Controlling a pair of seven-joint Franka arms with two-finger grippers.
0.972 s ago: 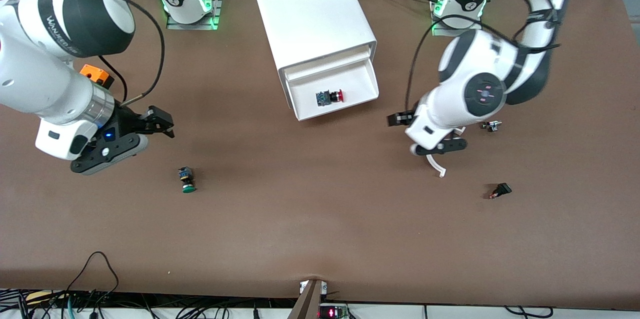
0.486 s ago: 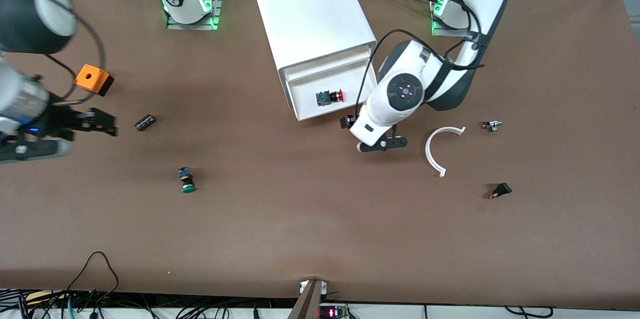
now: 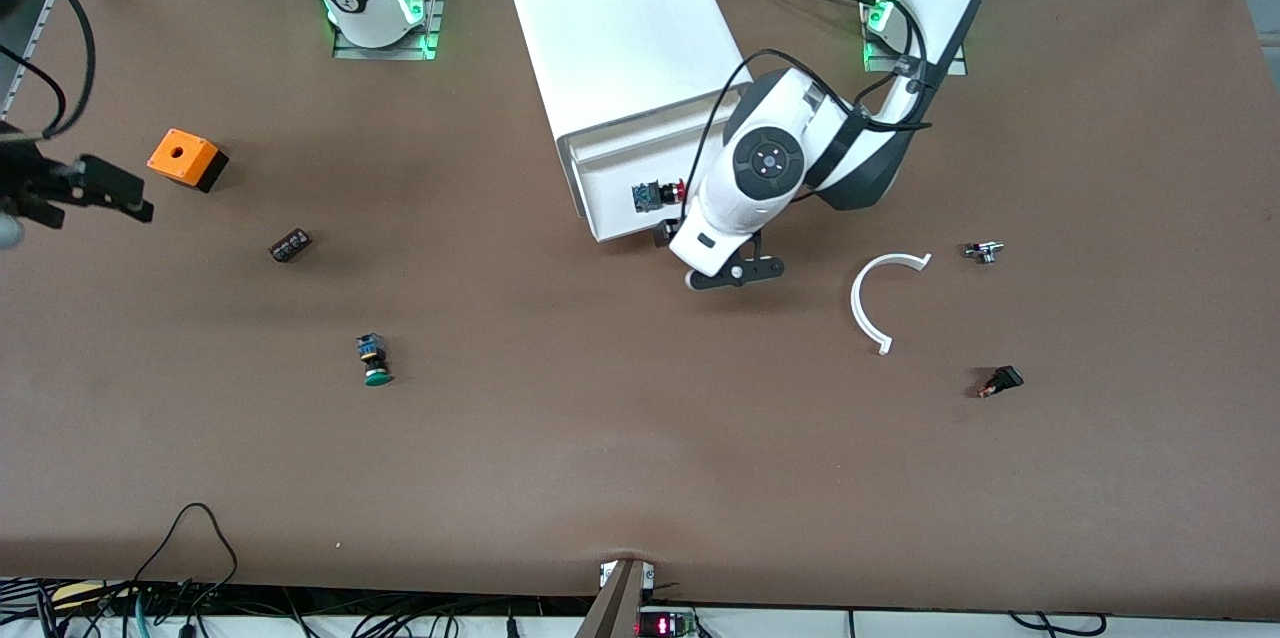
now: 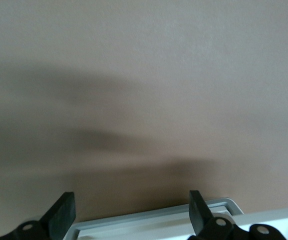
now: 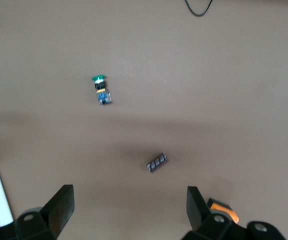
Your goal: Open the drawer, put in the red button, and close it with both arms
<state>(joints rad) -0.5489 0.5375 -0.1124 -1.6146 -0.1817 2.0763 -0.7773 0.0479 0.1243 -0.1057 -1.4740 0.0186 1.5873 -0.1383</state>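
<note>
The white cabinet (image 3: 620,18) stands between the arm bases with its drawer (image 3: 615,210) pulled out. The red button (image 3: 662,193) lies on its side in the drawer. My left gripper (image 3: 700,254) hangs low at the drawer's front edge, open and empty. In the left wrist view the drawer's white front rim (image 4: 148,220) runs between the spread fingers of the left gripper (image 4: 131,212). My right gripper (image 3: 120,196) is open and empty over the table at the right arm's end, beside the orange box; in its wrist view the right gripper (image 5: 130,207) has only table between its fingers.
An orange box (image 3: 185,158), a small black block (image 3: 290,245) and a green-capped button (image 3: 375,361) lie toward the right arm's end. A white curved piece (image 3: 868,303), a small metal part (image 3: 983,251) and a black switch (image 3: 1000,381) lie toward the left arm's end.
The left arm swung from over the white curved piece to the drawer's front edge. The right arm drew back toward its end of the table, uncovering the orange box and the black block.
</note>
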